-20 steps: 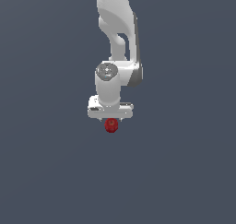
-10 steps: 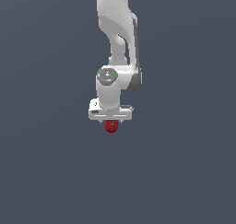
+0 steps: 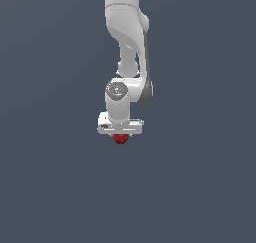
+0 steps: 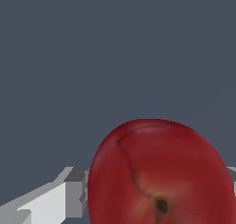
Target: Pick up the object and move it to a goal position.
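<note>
one risk for you: the gripper (image 3: 120, 135) holds the apple (image 3: 120, 138) between narrow fingers (image 4: 53, 203). its rounded, glossy skin could slip out if you swing fast.

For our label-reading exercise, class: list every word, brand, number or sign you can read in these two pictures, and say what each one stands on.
None: no readable text appears in either view.
The red apple-shaped object bears only a dark dimple and a crease, no label.
The white gripper and arm show plain surfaces, no brand or number.
The grey background is bare.
</note>
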`<state>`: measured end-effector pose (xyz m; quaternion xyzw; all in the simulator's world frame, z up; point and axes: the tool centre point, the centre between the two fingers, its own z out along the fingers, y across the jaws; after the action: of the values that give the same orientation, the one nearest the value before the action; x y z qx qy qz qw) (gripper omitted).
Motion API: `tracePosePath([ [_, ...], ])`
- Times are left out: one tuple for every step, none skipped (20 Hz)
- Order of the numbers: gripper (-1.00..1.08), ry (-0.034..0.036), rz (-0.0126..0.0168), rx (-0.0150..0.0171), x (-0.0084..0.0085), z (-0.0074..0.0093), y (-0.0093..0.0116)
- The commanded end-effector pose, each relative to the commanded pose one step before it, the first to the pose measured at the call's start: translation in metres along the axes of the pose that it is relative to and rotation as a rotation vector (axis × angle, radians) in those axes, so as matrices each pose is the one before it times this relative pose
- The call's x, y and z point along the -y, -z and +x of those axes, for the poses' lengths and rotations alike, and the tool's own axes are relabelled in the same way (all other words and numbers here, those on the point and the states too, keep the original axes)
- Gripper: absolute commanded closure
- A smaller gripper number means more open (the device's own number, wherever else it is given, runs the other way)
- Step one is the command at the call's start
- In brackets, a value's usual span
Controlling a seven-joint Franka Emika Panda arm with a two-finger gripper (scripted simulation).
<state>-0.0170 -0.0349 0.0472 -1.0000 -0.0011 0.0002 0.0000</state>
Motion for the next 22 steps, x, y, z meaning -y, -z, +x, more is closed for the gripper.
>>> tracePosePath([
  [1.08, 0.00004, -0.00001, -0.00052, 0.0, 0.00033, -0.00098],
  [1.08, 0.0, 0.0, 0.0, 0.0, 0.0, 0.0],
  [1.08, 0.0, 0.0, 0.0, 0.0, 0.0, 0.0],
  [1.08, 0.0, 0.0, 0.0, 0.0, 0.0, 0.0],
  [1.08, 0.0, 0.0, 0.0, 0.0, 0.0, 0.0],
  [1.08, 0.0, 0.0, 0.0, 0.0, 0.0, 0.0],
  [1.08, 0.0, 0.0, 0.0, 0.0, 0.0, 0.0],
  [1.08, 0.0, 0.0, 0.0, 0.0, 0.0, 0.0],
  [1.08, 0.0, 0.0, 0.0, 0.0, 0.0, 0.0],
  [1.08, 0.0, 0.0, 0.0, 0.00003, -0.00029, 0.00103],
  [1.08, 0.0, 0.0, 0.0, -0.00013, 0.00006, 0.00032],
  [1.08, 0.0, 0.0, 0.0, -0.0004, 0.00017, 0.00096],
  [1.08, 0.0, 0.0, 0.0, -0.00067, 0.00028, 0.0016],
  [1.08, 0.0, 0.0, 0.0, -0.00094, 0.00039, 0.00223],
  [1.08, 0.0, 0.0, 0.0, -0.0012, 0.0005, 0.00285],
  [1.08, 0.0, 0.0, 0.0, -0.00146, 0.00061, 0.00347],
  [1.08, 0.0, 0.0, 0.0, -0.00171, 0.00072, 0.00408],
  [1.08, 0.0, 0.0, 0.0, -0.00196, 0.00082, 0.00467],
  [1.08, 0.0, 0.0, 0.0, -0.00221, 0.00093, 0.00526],
  [1.08, 0.0, 0.0, 0.0, -0.00244, 0.00103, 0.00583],
  [1.08, 0.0, 0.0, 0.0, -0.00268, 0.00114, 0.00639],
  [1.08, 0.0, 0.0, 0.0, -0.0029, 0.00124, 0.00693],
])
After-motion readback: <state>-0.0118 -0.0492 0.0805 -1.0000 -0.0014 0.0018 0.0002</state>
